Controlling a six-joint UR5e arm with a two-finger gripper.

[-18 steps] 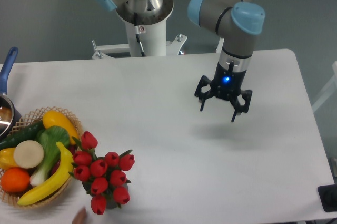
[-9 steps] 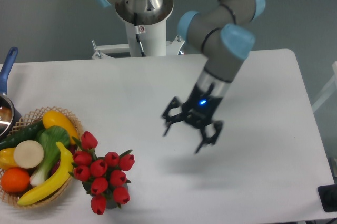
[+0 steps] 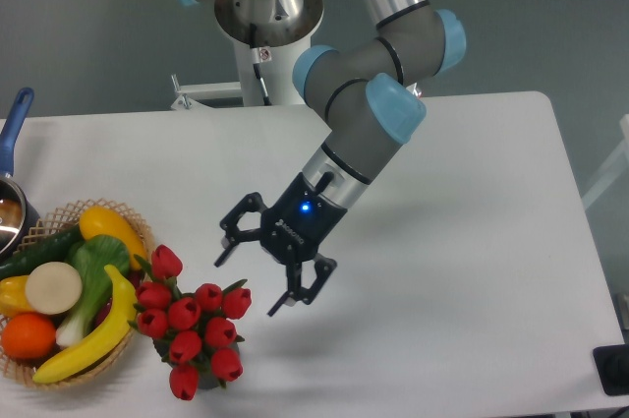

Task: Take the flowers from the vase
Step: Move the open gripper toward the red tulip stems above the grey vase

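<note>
The flowers [image 3: 189,321], a bunch of red tulip buds with green leaves, stand at the table's front left. The vase [image 3: 208,379] is almost wholly hidden under them; only a dark sliver shows at the bottom. My gripper [image 3: 251,278] is open and empty, tilted down to the left, above and just to the right of the bunch. Its lower fingertip [image 3: 277,310] is a short way right of the nearest bud, not touching.
A wicker basket [image 3: 138,233] with banana, orange, greens and other produce sits left of the flowers, touching them. A metal pot with a blue handle [image 3: 14,130] is at the far left edge. The robot base [image 3: 267,44] stands behind the table.
The arm has swung left and toward the front across the table, bringing the open gripper from the middle right to beside the flowers. A hand at the bottom edge has gone.
</note>
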